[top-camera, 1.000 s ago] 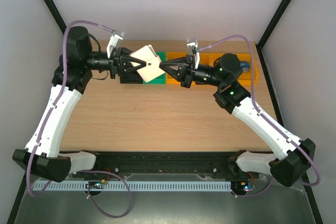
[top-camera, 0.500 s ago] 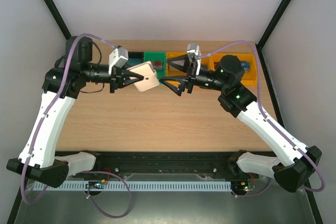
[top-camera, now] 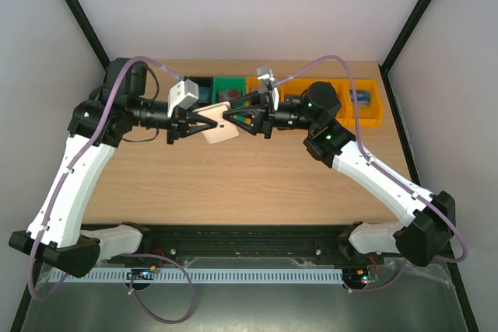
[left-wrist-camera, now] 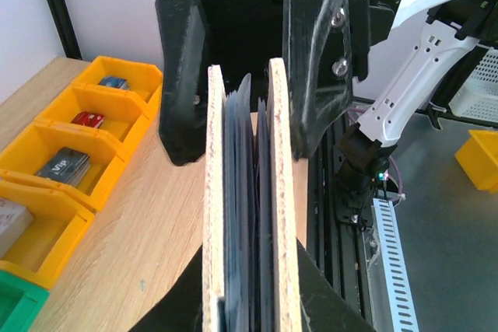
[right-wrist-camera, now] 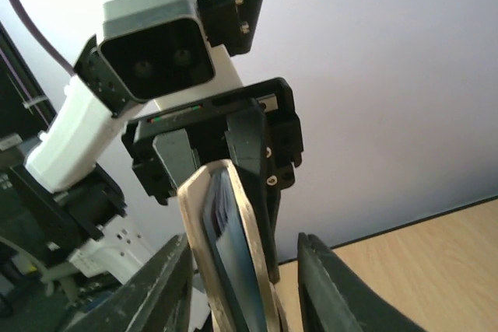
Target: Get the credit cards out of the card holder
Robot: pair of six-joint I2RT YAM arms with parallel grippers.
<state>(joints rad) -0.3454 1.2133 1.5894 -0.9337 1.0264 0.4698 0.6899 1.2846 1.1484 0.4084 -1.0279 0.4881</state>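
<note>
The card holder, white outside with blue-grey sleeves inside, hangs in the air over the far middle of the table. My left gripper is shut on it; in the left wrist view the holder stands edge-on between the fingers, slightly parted. My right gripper is open, its jaws straddling the holder's free edge; the left finger is close to it and the right finger stands apart. Credit cards lie in the bins: blue, red, grey. I cannot tell whether any card is in the sleeves.
A row of bins stands along the far edge: black, green, then orange-yellow ones to the right. The two wrists face each other closely over the table.
Both grippers came down and toward the near side, away from the bins. The right gripper moved left and closed the distance, so its jaws now straddle the holder's edge.
</note>
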